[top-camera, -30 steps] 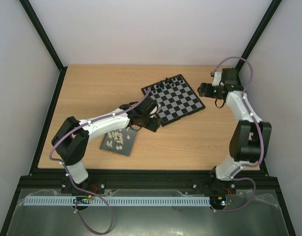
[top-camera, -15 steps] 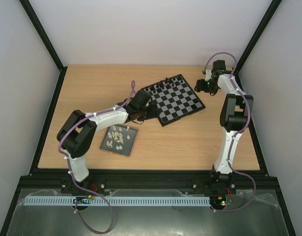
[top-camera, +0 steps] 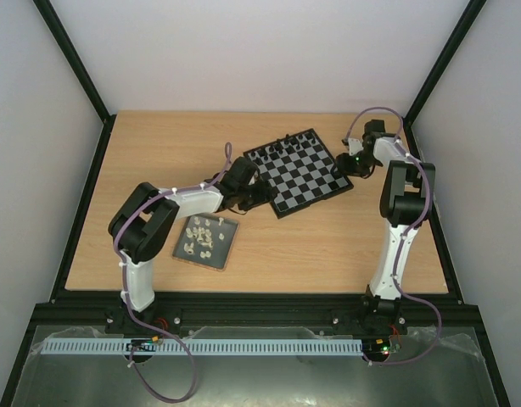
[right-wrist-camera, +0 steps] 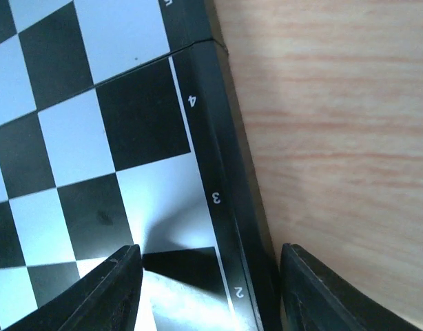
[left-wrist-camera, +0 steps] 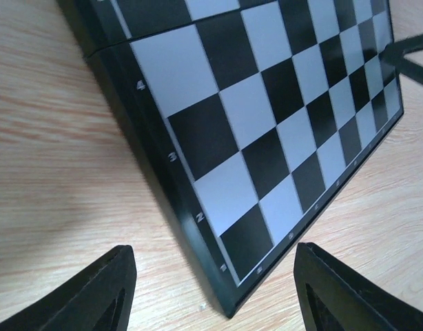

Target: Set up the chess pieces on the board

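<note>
The board point(top-camera: 305, 176) lies turned at an angle on the table's far middle. My left gripper point(top-camera: 254, 195) is open at its near-left corner. In the left wrist view the board point(left-wrist-camera: 266, 138) has its corner between the left gripper's point(left-wrist-camera: 215, 293) spread fingers, untouched. My right gripper point(top-camera: 345, 166) is open at the right rim. In the right wrist view the gripper point(right-wrist-camera: 211, 289) straddles the board's point(right-wrist-camera: 129, 138) numbered edge, with one finger over the squares and one outside the rim. The white chess pieces point(top-camera: 203, 235) lie in a heap on a dark tray.
The dark tray point(top-camera: 226, 255) with a tan edge sits left of centre, near the left arm. Several black figures point(top-camera: 282, 144) stand along the board's far edge. Black frame posts and grey walls close in the wooden table point(top-camera: 159, 161).
The right gripper came in from beyond the board's right side to its rim, and its jaws narrowed. The left gripper shifted only a little at the board's corner.
</note>
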`<action>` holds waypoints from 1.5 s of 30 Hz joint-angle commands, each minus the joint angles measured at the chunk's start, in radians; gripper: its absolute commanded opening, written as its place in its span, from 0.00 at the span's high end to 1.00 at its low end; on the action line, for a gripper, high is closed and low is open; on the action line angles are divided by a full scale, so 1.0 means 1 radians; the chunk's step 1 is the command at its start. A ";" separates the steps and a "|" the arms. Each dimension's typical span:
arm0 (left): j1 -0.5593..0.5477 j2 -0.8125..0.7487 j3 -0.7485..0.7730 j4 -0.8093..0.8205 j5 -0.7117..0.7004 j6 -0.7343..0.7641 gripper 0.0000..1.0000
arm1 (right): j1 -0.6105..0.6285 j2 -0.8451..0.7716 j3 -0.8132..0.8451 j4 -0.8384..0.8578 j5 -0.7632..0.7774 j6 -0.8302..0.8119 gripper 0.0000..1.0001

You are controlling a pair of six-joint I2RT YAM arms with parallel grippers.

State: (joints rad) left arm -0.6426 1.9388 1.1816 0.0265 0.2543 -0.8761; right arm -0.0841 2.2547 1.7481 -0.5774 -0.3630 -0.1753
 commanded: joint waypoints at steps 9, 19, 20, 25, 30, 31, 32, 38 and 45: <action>0.040 0.087 0.010 0.078 0.036 0.013 0.42 | 0.024 -0.151 -0.337 -0.035 -0.071 -0.045 0.44; 0.039 0.068 -0.004 0.018 0.025 0.066 0.45 | 0.089 -0.231 -0.444 -0.047 -0.087 -0.068 0.49; 0.039 0.061 -0.004 0.000 0.022 0.075 0.45 | 0.098 -0.239 -0.450 -0.056 -0.087 -0.072 0.49; 0.038 0.034 -0.013 -0.073 0.023 0.115 0.45 | 0.129 -0.300 -0.503 -0.077 -0.088 -0.086 0.50; 0.018 0.009 -0.049 -0.105 0.072 0.145 0.47 | 0.143 -0.367 -0.561 -0.108 -0.085 -0.107 0.50; 0.011 0.000 -0.053 -0.116 0.072 0.156 0.48 | 0.146 -0.378 -0.570 -0.118 -0.085 -0.116 0.50; 0.004 -0.010 -0.059 -0.126 0.071 0.166 0.48 | 0.148 -0.386 -0.581 -0.129 -0.084 -0.127 0.50; -0.044 -0.079 -0.123 -0.172 0.062 0.197 0.51 | 0.150 -0.441 -0.644 -0.192 -0.070 -0.179 0.50; -0.111 -0.166 -0.214 -0.223 0.021 0.226 0.51 | 0.152 -0.480 -0.716 -0.242 -0.043 -0.243 0.50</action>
State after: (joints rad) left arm -0.6949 1.8122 1.0077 -0.1516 0.2092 -0.6754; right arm 0.0326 1.7939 1.0805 -0.6956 -0.3271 -0.3542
